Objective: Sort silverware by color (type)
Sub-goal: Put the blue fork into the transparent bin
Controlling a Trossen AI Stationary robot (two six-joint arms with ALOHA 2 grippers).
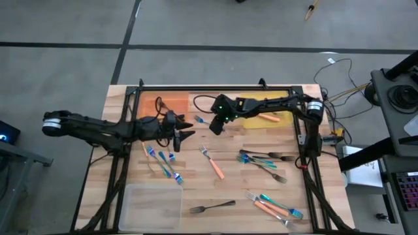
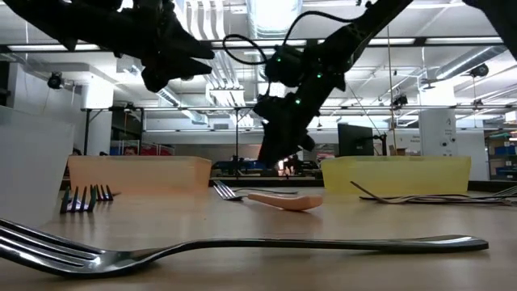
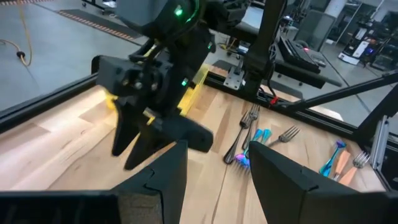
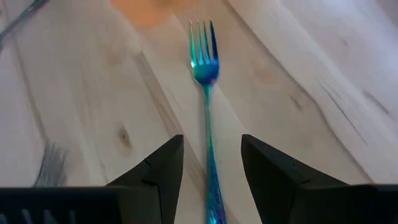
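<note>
A shiny blue-teal fork lies flat on the wood near the orange tray, tines pointing away from my right gripper. My right gripper is low over it and open, one finger on each side of the fork's handle, with a gap on both sides. My left gripper hovers open just left of it, raised well above the table in the low view, holding nothing. Other silverware is scattered over the table.
An orange-handled utensil lies in the yellow tray. A clear tray sits at the near left. Blue forks, an orange fork, dark forks, one dark fork and a mixed pile lie on the wood.
</note>
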